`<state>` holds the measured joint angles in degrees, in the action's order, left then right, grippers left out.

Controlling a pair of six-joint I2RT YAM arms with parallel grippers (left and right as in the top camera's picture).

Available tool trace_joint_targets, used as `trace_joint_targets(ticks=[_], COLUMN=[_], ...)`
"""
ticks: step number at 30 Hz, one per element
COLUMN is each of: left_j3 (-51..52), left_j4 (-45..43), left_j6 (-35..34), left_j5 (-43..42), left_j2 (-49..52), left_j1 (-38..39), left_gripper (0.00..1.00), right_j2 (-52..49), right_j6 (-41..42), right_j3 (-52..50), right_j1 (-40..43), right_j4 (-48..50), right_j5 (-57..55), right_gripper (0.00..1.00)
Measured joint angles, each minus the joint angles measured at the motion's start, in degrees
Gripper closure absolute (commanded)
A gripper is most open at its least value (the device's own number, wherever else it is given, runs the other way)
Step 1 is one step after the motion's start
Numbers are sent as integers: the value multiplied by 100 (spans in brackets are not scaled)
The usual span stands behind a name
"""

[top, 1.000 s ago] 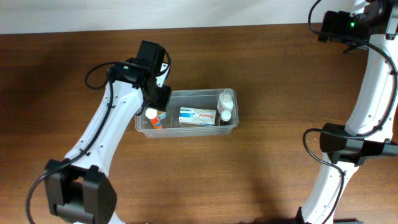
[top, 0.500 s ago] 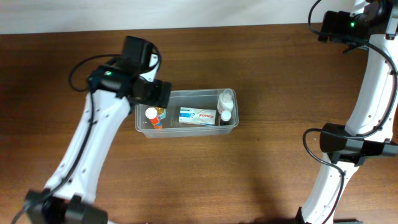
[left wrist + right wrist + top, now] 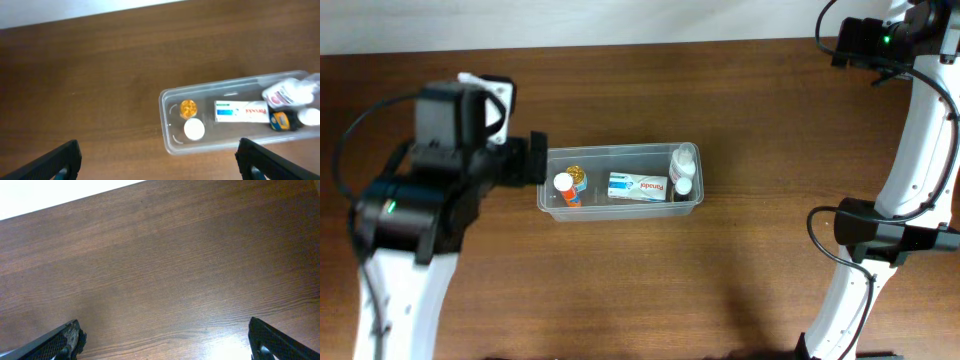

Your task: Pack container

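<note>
The container (image 3: 620, 205), a clear rectangular tub, sits mid-table. Inside it, a small orange bottle with a white cap (image 3: 564, 187) stands at the left end next to a round amber item (image 3: 578, 175). A white and blue box (image 3: 638, 186) lies in the middle, and a white bottle and a dark bottle with a white cap are at the right end. My left gripper (image 3: 528, 160) hangs just left of the tub, raised high, open and empty. In the left wrist view the container (image 3: 164, 107) lies ahead of the wide-apart left gripper (image 3: 159, 152). My right gripper (image 3: 164, 328) is open over bare wood.
The right arm's wrist (image 3: 860, 40) is at the far right back corner, with its base (image 3: 880, 235) at the front edge. A pale wall strip (image 3: 570, 20) borders the table's back edge. Brown wood surrounds the tub on all sides.
My left gripper opened, let go of the round amber item in the tub's left end, then drew back left and upward. The right arm has not moved.
</note>
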<state>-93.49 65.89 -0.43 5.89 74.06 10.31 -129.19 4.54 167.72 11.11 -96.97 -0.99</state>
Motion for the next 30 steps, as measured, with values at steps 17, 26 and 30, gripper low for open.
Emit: trace_joint_targets(ticks=[17,26,30], left_j3=[-13,-13,-13], left_j4=[741,730,721], left_j6=[0,0,0], left_j5=[-96,-94,-94], left_j2=[-710,-710,-710], left_j1=[0,0,0], left_gripper=[1,1,1], right_j2=[0,0,0], right_j6=[0,-2,-2], right_j3=[0,0,0], right_j1=[0,0,0], right_j4=[0,0,0], right_j5=[0,0,0], right_gripper=[2,2,2])
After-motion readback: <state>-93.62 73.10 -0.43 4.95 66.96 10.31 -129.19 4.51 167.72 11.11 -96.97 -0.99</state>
